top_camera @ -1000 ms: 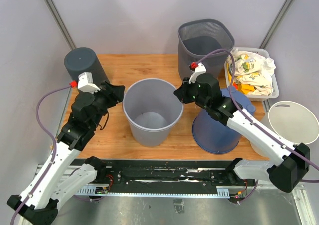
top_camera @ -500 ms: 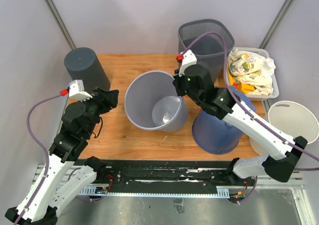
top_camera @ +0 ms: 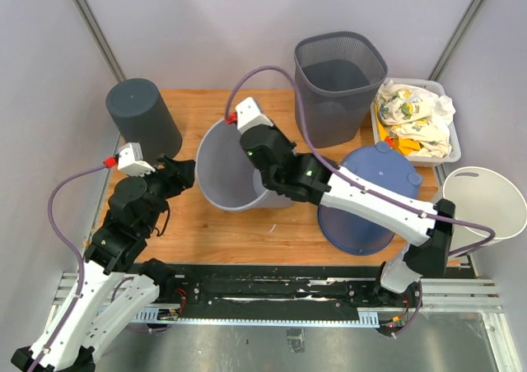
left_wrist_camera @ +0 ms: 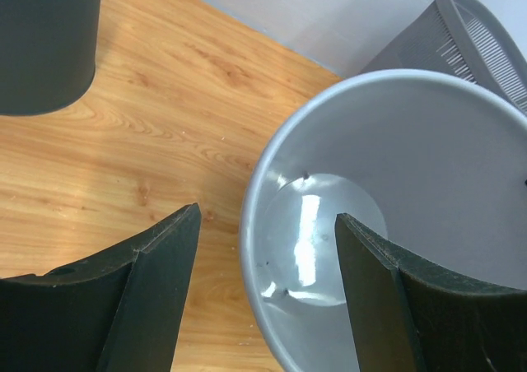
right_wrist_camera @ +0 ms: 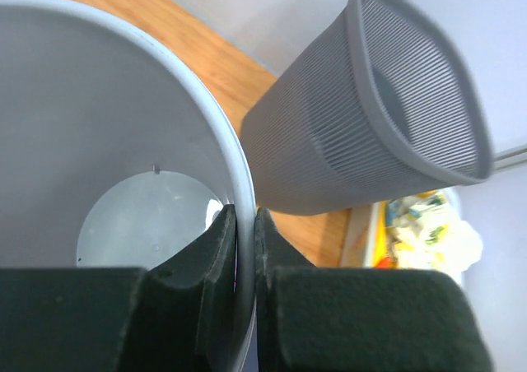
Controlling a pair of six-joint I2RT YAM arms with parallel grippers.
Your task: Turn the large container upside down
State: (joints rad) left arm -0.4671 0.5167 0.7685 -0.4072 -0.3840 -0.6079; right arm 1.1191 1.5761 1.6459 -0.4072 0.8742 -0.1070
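Clamping rim of tilted grey bin [top_camera: 216,168], right claw [right_wrist_camera: 245,217]; tray [top_camera: 414,81] holds crumpled cloths [top_camera: 416,113].

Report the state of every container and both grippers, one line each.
light grey bucket, tilted toward the left arm, not yet inverted
right gripper, shut on the bucket's rim
left gripper, open, holding nothing
dark grey bin, upside down
mesh basket, upright, looks empty
blue container, upside down
white tray, filled with crumpled fabric
white bucket, mouth up, looks empty
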